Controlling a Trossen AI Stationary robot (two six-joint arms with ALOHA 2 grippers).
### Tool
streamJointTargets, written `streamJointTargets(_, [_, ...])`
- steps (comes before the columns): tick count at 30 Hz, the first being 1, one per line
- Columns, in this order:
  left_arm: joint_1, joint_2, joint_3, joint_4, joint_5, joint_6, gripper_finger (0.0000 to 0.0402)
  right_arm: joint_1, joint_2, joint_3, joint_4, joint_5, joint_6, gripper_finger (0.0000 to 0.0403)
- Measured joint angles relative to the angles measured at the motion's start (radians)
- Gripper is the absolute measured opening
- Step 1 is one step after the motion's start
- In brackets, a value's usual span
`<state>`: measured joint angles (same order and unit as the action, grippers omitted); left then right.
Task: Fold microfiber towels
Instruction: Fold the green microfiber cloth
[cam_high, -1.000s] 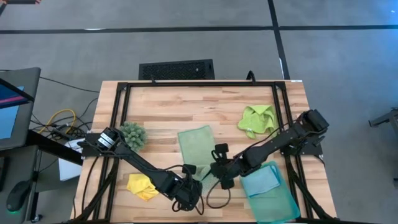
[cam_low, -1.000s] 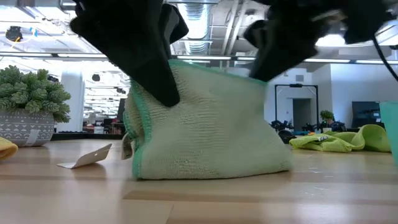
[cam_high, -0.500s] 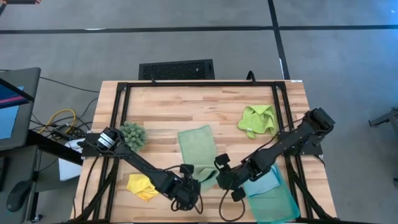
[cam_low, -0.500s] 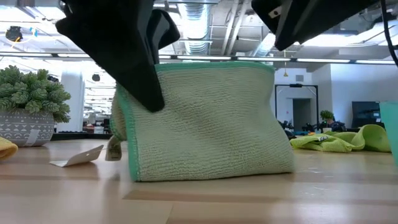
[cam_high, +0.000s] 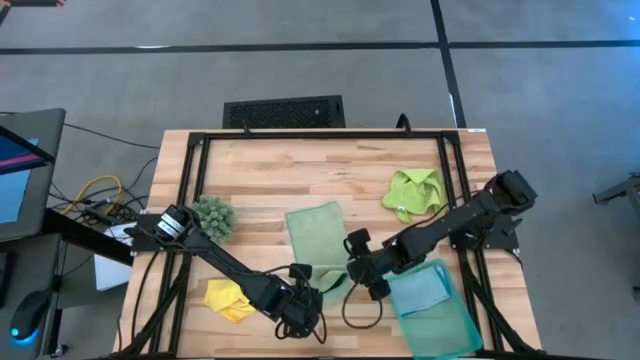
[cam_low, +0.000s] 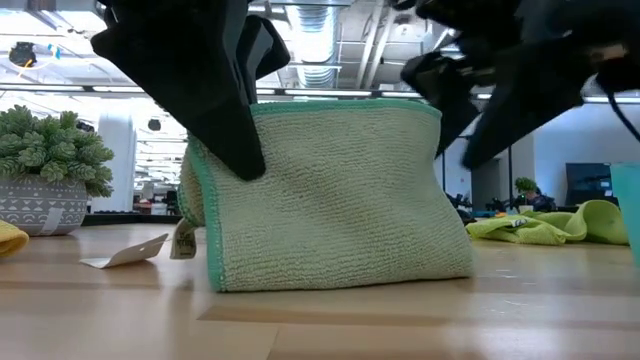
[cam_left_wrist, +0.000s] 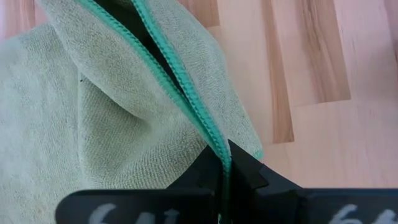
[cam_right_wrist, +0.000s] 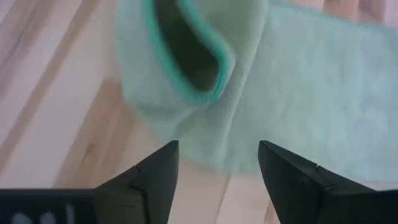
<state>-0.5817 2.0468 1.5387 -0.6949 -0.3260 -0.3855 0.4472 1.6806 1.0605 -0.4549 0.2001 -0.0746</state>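
Observation:
The pale sage green towel (cam_high: 316, 236) lies on the table's middle, its near end raised and doubled over, standing as a fold (cam_low: 330, 200) in the low view. My left gripper (cam_left_wrist: 225, 175) is shut on that raised end's left top corner. My right gripper (cam_right_wrist: 214, 165) hovers open just beside the right top corner (cam_right_wrist: 186, 59), touching nothing. Farther off lie the lime green towel (cam_high: 414, 192) at the far right, the yellow towel (cam_high: 228, 299) at the near left, and the light blue towel (cam_high: 420, 290) in the teal tray. My left gripper pinches the sage towel's teal-trimmed edge (cam_left_wrist: 214, 146) between its two fingers, at the raised end's left top corner (cam_low: 215, 150). Two trimmed edges run together into the fingers. The fingers slant down from above. The held end stands upright, its lower fold resting on the table.
A teal tray (cam_high: 455, 330) sits at the near right corner. A dark-green spiky clump (cam_high: 213, 214) stands at the left. A small white tag (cam_low: 125, 255) lies on the wood left of the raised towel. Black frame rails (cam_high: 320, 135) run along the table's edges.
My right gripper has opened and let go of the raised end's right top corner, drawn a little away from it, then come back beside it. The freed corner has sprung outward, and the raised end's top edge now stands wider and level. The left gripper has kept its hold.

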Motion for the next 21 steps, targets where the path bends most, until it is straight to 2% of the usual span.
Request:
streamJointTargets(5, [0.000,0.000,0.000,0.000,0.000,0.002,0.0000,-0.024,0.000,-0.067,0.202,-0.017,-0.096,0.0244])
streamJointTargets(11, [0.000,0.000,0.000,0.001,0.000,0.003,0.0000,-0.008,0.000,-0.069,0.240,-0.052,-0.151,0.0226])
streamJointTargets(15, [0.000,0.000,0.000,0.001,0.000,0.003,0.0000,-0.002,0.006,-0.069,0.263,-0.093,-0.162,0.0176])
streamJointTargets(21, [0.000,0.000,0.000,0.001,0.005,0.003,0.0000,0.004,0.008,-0.069,0.251,-0.095,-0.164,0.0062])
